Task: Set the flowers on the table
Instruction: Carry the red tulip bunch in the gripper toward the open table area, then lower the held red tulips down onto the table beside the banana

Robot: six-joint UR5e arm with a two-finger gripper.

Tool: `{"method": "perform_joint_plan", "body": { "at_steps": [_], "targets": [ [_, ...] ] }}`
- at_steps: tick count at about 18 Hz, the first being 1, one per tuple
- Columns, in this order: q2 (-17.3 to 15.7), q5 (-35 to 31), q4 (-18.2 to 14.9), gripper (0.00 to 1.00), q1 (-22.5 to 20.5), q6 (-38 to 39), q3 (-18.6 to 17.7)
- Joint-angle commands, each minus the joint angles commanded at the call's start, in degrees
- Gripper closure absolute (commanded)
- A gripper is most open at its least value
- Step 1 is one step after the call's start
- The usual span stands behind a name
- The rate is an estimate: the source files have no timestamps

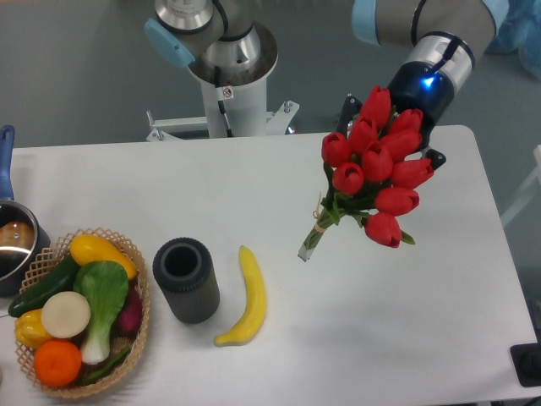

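Observation:
The flowers [376, 169], a bunch of red tulips with green leaves and tied stems, hang in the air above the right half of the white table [406, 321]. The blooms point up and to the right, and the stem ends point down and to the left, well above the tabletop. My gripper [390, 134] is behind the blooms and mostly hidden by them. Only dark parts of it show at either side of the bunch. It is shut on the flowers and holds them up.
A black ribbed cylinder vase [186, 279] stands left of centre with a banana [247, 300] beside it. A wicker basket [110, 235] of vegetables and fruit sits at the front left. A pot [13, 245] is at the left edge. The arm's base [228, 76] stands behind the table.

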State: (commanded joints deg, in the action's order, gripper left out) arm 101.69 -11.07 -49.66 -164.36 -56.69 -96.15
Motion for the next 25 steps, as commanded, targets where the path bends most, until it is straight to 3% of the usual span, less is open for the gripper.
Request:
{"method": "perform_joint_plan", "body": {
  "at_steps": [8,10,18,23,25],
  "targets": [
    [0.09,-0.09,0.0,0.46,0.17,-0.09,-0.18],
    [-0.17,-2.79,0.0,0.46,0.26,-0.17,-0.18],
    [-2.28,-20.89,-0.26,0.46,2.29,-1.23,-0.44],
    [-3.08,-39.33,-0.44,0.46,3.25,-2.28,0.97],
    [-2.64,-50.39,-0.62,0.46,4.47,-7.96,0.0]
  ]
}}
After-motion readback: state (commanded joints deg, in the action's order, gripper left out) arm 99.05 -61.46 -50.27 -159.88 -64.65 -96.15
